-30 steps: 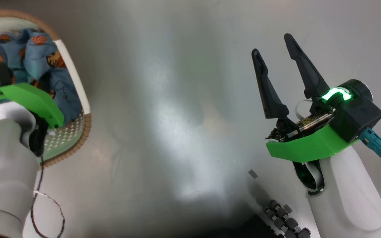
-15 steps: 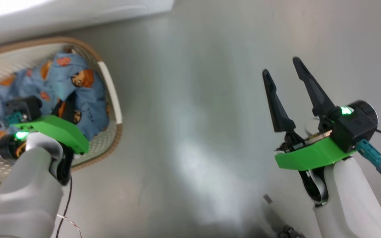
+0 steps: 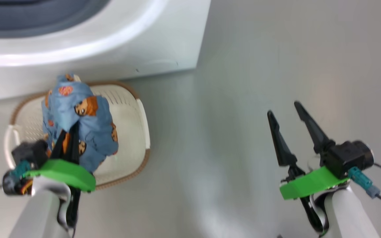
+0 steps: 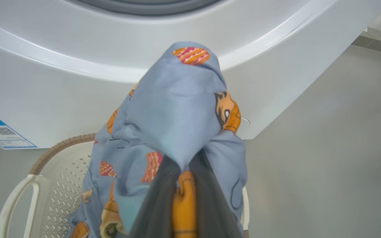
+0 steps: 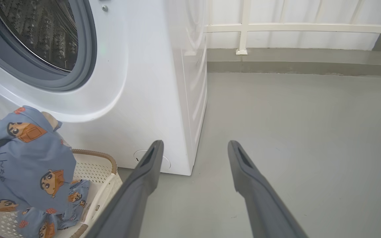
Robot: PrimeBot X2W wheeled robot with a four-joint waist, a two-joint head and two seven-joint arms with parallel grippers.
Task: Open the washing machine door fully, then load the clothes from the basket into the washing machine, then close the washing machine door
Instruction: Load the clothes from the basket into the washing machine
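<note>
Inspection finding: the left gripper (image 3: 68, 137) is closed nearly tight on a fold of the clothes (image 3: 94, 125), and the bundle hangs from it above the basket (image 3: 126, 105). The basket stands on the floor (image 3: 243, 99) just before the foot of the washing machine (image 3: 111, 49). The right gripper (image 3: 283, 108) stands wide open and empty, well apart over bare floor. The right wrist view shows the drum (image 5: 38, 33) and its grey gasket (image 5: 88, 49) uncovered, so loading appears to be the step in hand. Risk one: the pinch seems to take only a small gather of fabric, so the cloth could slide out on the way to the drum and drop to the floor. Risk two: the lower part of the fabric trails into the basket, and it could snag the brown rim and drag or tip this light basket. Risk three: fabric drapes over the left gripper's fingers and masks much of the left wrist view, so the aim at the opening may be poor. Risk four: a loose end could catch on the gasket lip or hang outside, fouling the later door closing.
</note>
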